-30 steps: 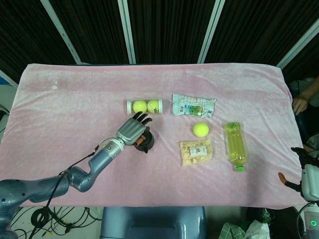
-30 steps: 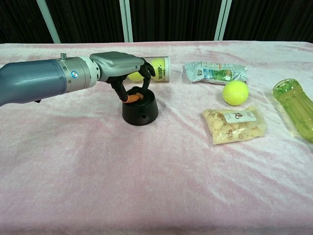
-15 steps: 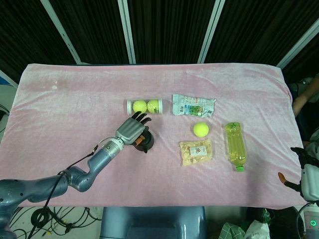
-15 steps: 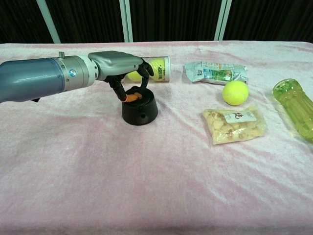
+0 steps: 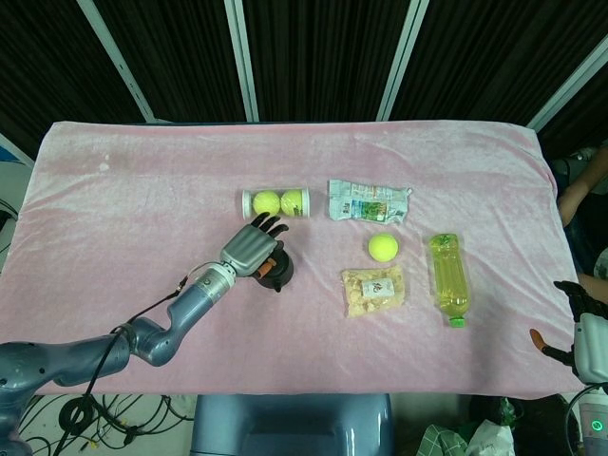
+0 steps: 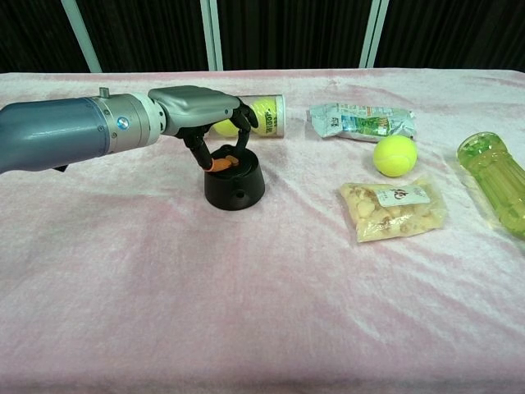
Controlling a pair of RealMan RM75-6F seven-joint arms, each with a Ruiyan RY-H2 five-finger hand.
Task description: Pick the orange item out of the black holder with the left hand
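Fingers (image 6: 243, 121) of the left hand (image 6: 199, 107) pinched down on the top of the black holder, orange-tipped thumb on the near side, another finger curling over from behind. Compared with a second ago, no lift: hand still at the mouth of the black holder (image 6: 235, 188), barely different from half a second ago. Seemingly a grip secured and extraction not yet begun; item not yet clear of the holder. Holder itself unmoved on the pink table (image 6: 246, 312), just in front of the tennis ball tube (image 6: 261, 114).

From the head view, left hand (image 5: 251, 249) covering only part of the holder (image 5: 281, 275), only a sliver of the orange thumb tip visible beside it. Right hand (image 5: 584, 332) parked at the table's far right edge, nothing in it; how its fingers lie hard to make out.

Next, probably a straight upward pull, keeping the pinch firm so the item does not slip back or drag the holder along. Loose tennis ball (image 6: 394, 155), snack bag (image 6: 394, 210), foil pack (image 6: 361, 121) and green bottle (image 6: 494, 185) well apart, out of the way.
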